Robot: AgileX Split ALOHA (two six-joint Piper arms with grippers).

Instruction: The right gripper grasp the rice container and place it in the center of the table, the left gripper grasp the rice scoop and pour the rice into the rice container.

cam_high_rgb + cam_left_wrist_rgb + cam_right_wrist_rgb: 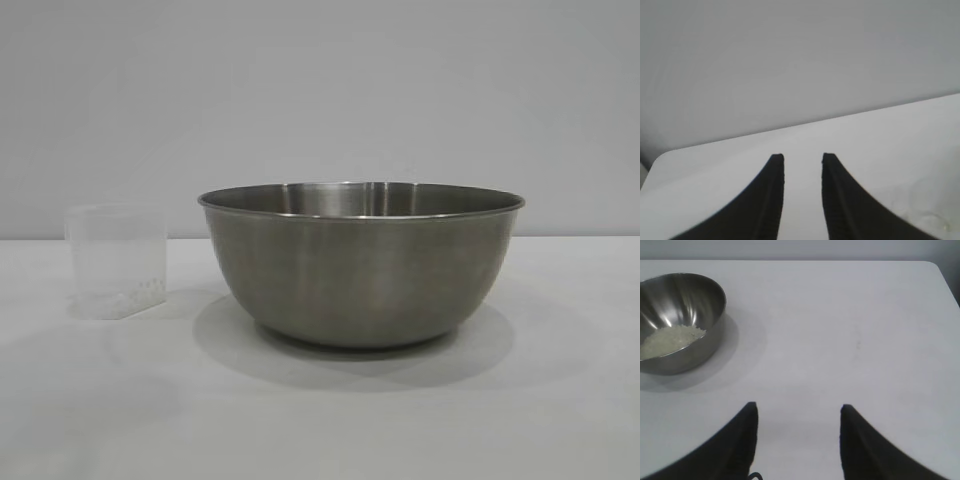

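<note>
outside, steel rice container (pixel 362 270) upright mid-table (pixel 320 420), clear rice scoop (pixel 116 262) just beside it at left, a few grains left inside. from the left wrist, left end effector (pixel 802 161) released, nothing gripped, above bare table. from the right wrist, right end effector (pixel 799 410) spread, empty; rice (pixel 671 338) heaped in the container, well apart.
</note>
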